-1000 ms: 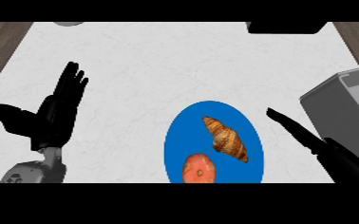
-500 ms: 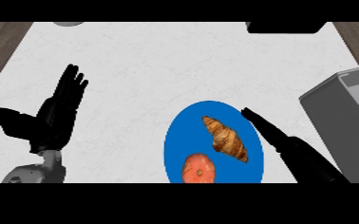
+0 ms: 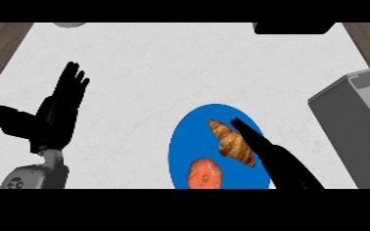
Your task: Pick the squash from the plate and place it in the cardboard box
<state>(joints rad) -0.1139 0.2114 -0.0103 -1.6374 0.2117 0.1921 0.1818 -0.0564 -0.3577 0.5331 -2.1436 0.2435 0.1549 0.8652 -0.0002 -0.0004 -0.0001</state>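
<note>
A blue plate [image 3: 186, 142] lies at the lower middle of the white counter. On it an orange squash [image 3: 204, 174] sits at the near edge, with a brown croissant [image 3: 230, 142] just beyond it. My right hand [image 3: 278, 158] stretches over the plate's right side with straight fingers, partly covering the croissant and lying to the right of the squash. It holds nothing. My left hand [image 3: 57, 108] rests open at the left, fingers up. A grey box [image 3: 345, 117] stands at the right edge, only partly in view.
A dark object [image 3: 292, 28] sits at the counter's far right edge and a grey round thing [image 3: 69, 24] at the far left. Wooden floor shows at both top corners.
My right hand has slid left from the plate's right side to over the plate, its fingertips now across the croissant. The left hand has stayed where it was.
</note>
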